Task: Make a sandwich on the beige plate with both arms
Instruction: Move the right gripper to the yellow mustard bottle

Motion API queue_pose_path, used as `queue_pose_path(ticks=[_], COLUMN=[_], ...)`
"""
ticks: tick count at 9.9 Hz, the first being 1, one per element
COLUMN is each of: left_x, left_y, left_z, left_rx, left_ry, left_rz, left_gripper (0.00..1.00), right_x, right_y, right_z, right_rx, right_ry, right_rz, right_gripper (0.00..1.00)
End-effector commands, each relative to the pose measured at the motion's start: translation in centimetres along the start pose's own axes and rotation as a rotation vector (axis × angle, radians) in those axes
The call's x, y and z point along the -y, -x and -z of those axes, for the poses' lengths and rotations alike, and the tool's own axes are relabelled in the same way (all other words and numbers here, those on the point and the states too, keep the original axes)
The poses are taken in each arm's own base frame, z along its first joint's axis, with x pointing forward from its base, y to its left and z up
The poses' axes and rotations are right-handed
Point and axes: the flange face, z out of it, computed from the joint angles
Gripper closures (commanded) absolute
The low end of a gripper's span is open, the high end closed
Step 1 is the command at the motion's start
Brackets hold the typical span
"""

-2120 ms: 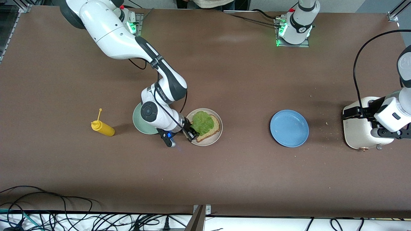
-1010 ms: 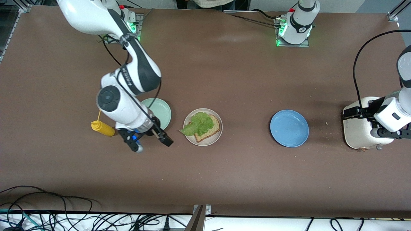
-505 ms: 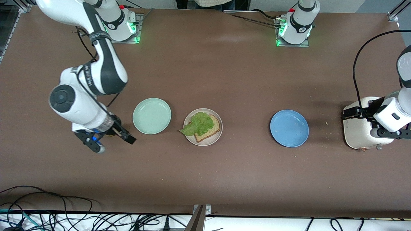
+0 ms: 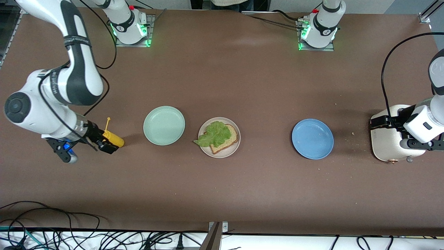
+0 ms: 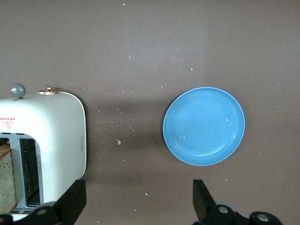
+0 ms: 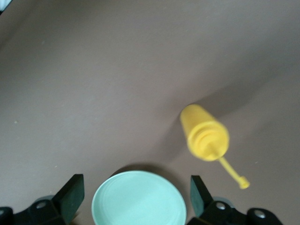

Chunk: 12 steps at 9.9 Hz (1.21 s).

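1. The beige plate (image 4: 219, 151), round and shallow, lies mid-surface.
2. The sandwich (image 4: 222, 136) lies open on it: one bread slice, with ruffled lettuce (image 4: 214, 134) apparently overhanging the rim.

Brown table (image 4: 242, 86); cables (image 4: 52, 236) along its near edge.

white jointed arms (image 4: 52, 100), black joints, black cables, black fingers (image 5: 75, 201), green base lights
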Motion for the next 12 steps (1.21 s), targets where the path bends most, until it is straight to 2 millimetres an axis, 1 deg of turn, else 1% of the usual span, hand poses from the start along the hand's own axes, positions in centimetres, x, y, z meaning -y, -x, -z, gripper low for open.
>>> queue_pose_path(ticks=[1,2,3,4,5,6,7,8,10,11,12], left_x=[-0.1,-0.1,-0.1,0.0,-0.1,0.0,-0.1,-0.1,-0.1,-0.1,0.0], left_y=[0.0,0.0,0.0,0.0,0.0,0.0,0.0,0.0,0.0,0.0,0.0], left_z=[0.2,0.2,0.2,0.2,0.2,0.2,0.2,0.2,0.2,0.2,0.2], left_rx=[0.009,0.009,0.009,0.009,0.009,0.009,0.009,0.009,0.009,0.009,0.009], left_ry=[-0.033,-0.031,-0.031,-0.031,-0.031,-0.031,-0.031,-0.031,-0.033,-0.031,-0.031], left_rz=[0.002,0.002,0.002,0.003,0.002,0.003,0.002,0.002,0.002,0.002,0.003], left_gripper=[0.0,0.0,0.0,0.0,0.0,0.0,0.0,0.0,0.0,0.0,0.0], right_x=[-3.5,-4.4,-4.8,-6.0,-7.6,-8.5,-9.6,-9.7,-9.7,-10.3,-11.1], right_y=[-2.3,-3.2,-3.7,-4.6,-5.9,-6.8,-8.0,-8.6,-9.0,-9.5,-10.0], right_z=[0.5,0.2,-0.3,-0.9,-1.8,-2.7,-3.5,-4.2,-5.2,-6.2,-7.2], right_rx=[0.072,0.104,0.119,0.147,0.187,0.211,0.243,0.297,0.363,0.415,0.443], right_ry=[-0.033,-0.049,-0.059,-0.064,-0.081,-0.084,-0.104,-0.128,-0.153,-0.199,-0.207], right_rz=[-0.007,-0.038,-0.056,-0.089,-0.126,-0.117,-0.148,-0.172,-0.208,-0.253,-0.274], right_gripper=[0.0,0.0,0.0,0.0,0.0,0.0,0.0,0.0,0.0,0.0,0.0])
